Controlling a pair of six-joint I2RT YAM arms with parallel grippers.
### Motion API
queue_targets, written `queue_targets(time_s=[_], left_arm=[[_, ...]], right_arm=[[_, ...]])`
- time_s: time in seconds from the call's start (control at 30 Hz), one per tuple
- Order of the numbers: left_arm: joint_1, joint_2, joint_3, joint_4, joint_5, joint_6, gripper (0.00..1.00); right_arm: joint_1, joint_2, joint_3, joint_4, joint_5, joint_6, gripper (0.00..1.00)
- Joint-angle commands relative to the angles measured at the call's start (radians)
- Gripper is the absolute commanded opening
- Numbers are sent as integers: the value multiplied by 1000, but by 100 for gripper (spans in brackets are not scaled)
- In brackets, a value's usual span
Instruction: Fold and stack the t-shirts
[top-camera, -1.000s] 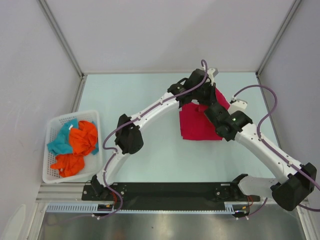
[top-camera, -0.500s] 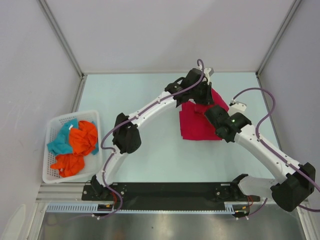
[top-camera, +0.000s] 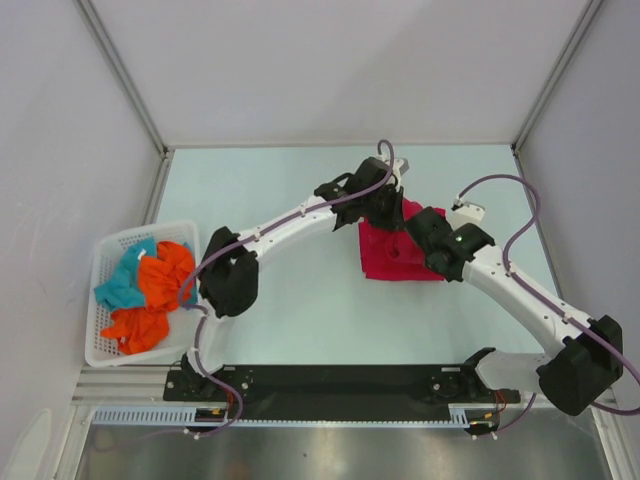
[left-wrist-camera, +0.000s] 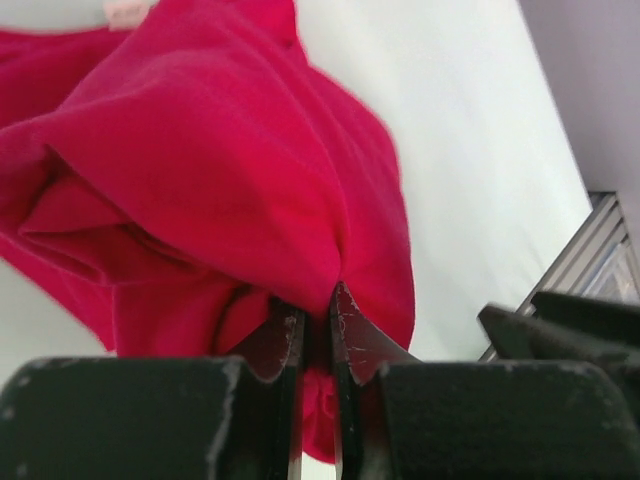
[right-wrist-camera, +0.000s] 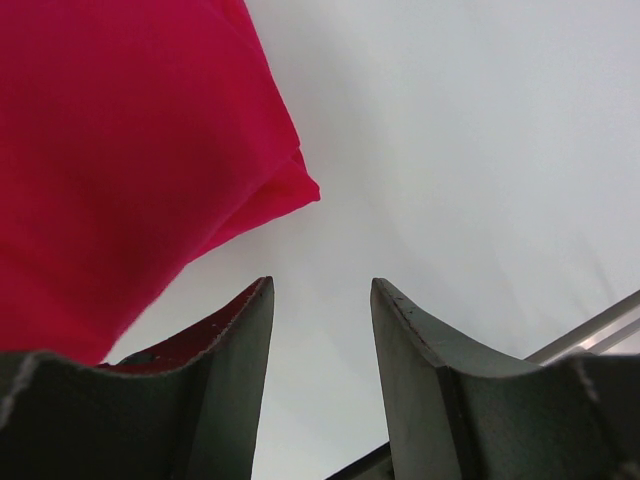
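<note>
The left hand (left-wrist-camera: 317, 322) pinches a fold of the crimson t-shirt (left-wrist-camera: 210, 170); the right hand (right-wrist-camera: 320, 300) stands half open, empty, cloth beside one finger.

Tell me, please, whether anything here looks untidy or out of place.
The red t-shirt is bunched in loose folds where the left jaws pinch it, not flat. Orange and teal clothes lie crumpled in the white basket.

Pale mint tabletop (top-camera: 270, 200); white walls (top-camera: 330, 70) on 3 sides.
</note>
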Motion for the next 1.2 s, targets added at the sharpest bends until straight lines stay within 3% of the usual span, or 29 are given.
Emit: queue_targets(time_s=[0.0, 0.2, 0.3, 0.33, 0.9, 1.17], left_arm=[[4, -192, -148, 111, -13, 14, 11], [-2, -269, -333, 150, -15, 5, 16], [-5, -291, -393, 151, -7, 5, 70], [-5, -300, -414, 151, -6, 5, 99], [16, -364, -469, 148, -179, -38, 100], [54, -378, -508, 130, -177, -34, 99]], right_arm=[[-2, 19, -12, 44, 1, -11, 50], [0, 50, -24, 78, -7, -23, 50], [1, 62, -41, 99, -15, -23, 49], [1, 70, -42, 101, -13, -22, 50], [-22, 117, -58, 168, 2, -65, 50], [-58, 315, 71, 314, -30, -183, 50]])
